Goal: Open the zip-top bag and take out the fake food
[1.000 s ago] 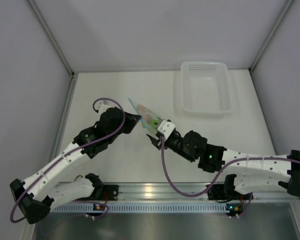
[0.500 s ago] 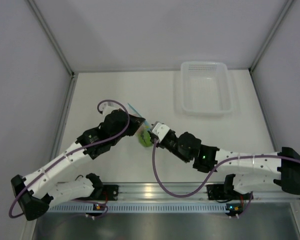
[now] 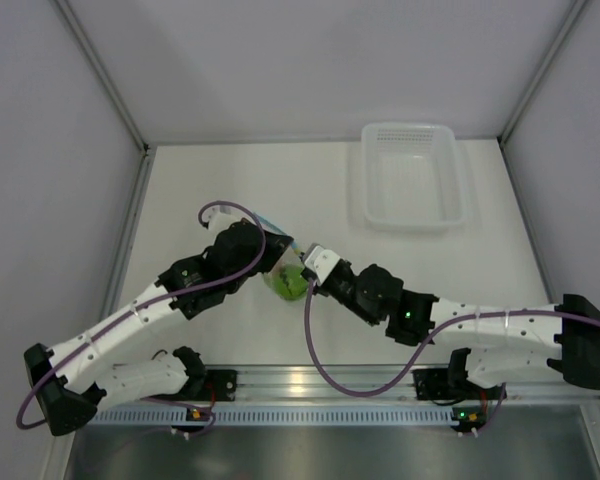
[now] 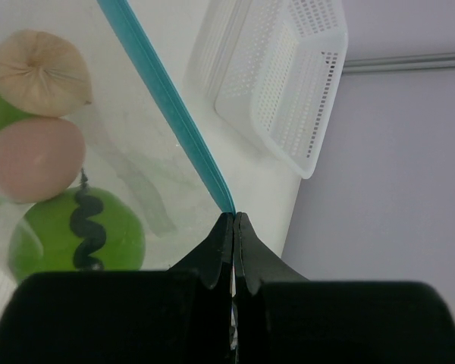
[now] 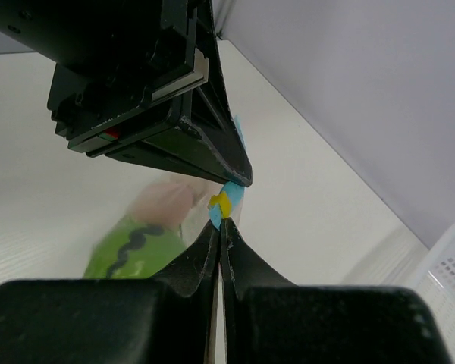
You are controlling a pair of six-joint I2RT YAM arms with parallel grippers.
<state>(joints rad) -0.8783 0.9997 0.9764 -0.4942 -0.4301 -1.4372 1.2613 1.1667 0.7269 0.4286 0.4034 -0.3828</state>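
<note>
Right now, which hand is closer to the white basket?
Right, but only slightly. The right hand is left of the basket and closer to the robot, pinching the bag at its zip end. The left hand pinches the same end from a little farther left.

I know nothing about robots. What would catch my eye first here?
In the middle of the scene, the left gripper and right gripper are both pinched shut on the blue zip edge of one zip-top bag. Inside it sits fake food, brightest a green ball with a dark zigzag. A white basket stands at the far right.
</note>
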